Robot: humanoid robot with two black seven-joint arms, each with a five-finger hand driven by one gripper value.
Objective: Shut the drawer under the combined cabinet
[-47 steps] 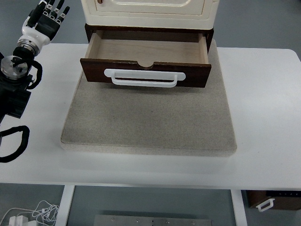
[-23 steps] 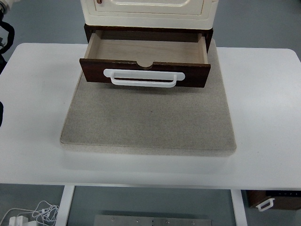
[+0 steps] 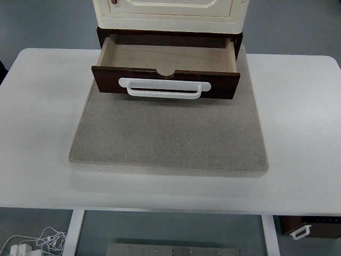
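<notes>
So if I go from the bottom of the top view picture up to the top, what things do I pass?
White table edge → grey felt mat → white drawer handle → open brown wooden drawer → cream cabinet.

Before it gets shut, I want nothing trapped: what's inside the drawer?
The drawer shows only bare wooden floor; its rear, under the cabinet, is hidden.

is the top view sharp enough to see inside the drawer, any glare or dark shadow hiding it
Top view: sharp, evenly lit, no motion blur. The open drawer shows a bare, pale interior, with only soft shadow under the cabinet. No glare on the white handle; the grey mat casts a faint shadow on the table.
</notes>
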